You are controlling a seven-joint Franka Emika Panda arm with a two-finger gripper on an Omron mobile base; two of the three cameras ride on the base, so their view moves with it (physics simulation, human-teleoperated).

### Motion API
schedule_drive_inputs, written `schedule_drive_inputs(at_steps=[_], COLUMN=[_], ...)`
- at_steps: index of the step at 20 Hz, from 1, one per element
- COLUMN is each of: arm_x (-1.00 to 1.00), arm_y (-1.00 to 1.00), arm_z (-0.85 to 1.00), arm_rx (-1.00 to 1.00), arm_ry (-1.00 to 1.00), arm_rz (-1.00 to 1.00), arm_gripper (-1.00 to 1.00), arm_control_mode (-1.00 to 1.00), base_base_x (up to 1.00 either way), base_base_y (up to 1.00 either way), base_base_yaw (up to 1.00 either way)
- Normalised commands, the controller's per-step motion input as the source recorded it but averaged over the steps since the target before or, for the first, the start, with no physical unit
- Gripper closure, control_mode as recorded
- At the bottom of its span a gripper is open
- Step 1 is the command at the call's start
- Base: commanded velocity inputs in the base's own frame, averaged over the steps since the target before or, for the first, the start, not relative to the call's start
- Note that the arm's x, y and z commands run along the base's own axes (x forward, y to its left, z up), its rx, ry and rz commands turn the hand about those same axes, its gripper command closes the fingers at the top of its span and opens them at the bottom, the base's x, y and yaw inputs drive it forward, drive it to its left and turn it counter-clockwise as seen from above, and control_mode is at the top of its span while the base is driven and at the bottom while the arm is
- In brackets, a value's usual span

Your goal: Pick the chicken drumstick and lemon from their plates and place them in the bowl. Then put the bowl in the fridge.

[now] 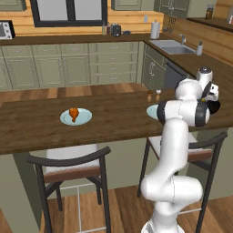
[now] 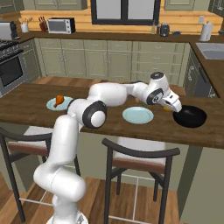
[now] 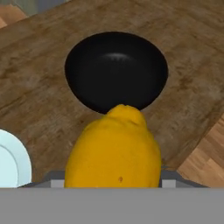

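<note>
Yellow lemon (image 3: 113,148), black bowl (image 3: 116,70), pale blue plates (image 2: 138,115) (brown wood-grain counter (image 3: 35,87)).

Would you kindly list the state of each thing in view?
gripper: jaws shut on the lemon, held above the counter, short of the bowl.
bowl: empty.
chicken drumstick: lying on far plate.
near plate: empty.

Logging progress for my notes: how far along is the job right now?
Done: the lemon is off its plate, gripped in the end effector. In hand: carrying it toward the empty black bowl. Left: drop it in, fetch the chicken drumstick from the far plate, then move the bowl to the fridge.
</note>
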Motion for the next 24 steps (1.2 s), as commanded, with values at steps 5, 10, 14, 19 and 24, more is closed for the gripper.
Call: schedule_drive_inputs(at_steps=[5,10,14,19,24], arm_x=[0.13,-0.04,0.17,0.2,0.23], arm_y=[-0.42,0.0,-0.01,-0.08,-0.37], arm_z=[-0.06,-0.38,-0.51,-0.33,-0.02], arm_rx=[0.0,-0.13,-0.14,-0.01,0.01], arm_ry=[-0.01,-0.11,-0.04,0.0,0.0], arm_rz=[-0.06,-0.07,-0.08,0.0,0.0], arm_gripper=[1.0,1.0,1.0,1.0,1.0], arm_control_mode=[-1.0,-1.0,-1.0,-1.0,-1.0], base_base_x=[0.0,0.0,0.0,0.0,0.0], base_base_y=[0.0,0.0,0.0,0.0,0.0], base_base_yaw=[0.0,0.0,0.0,0.0,0.0])
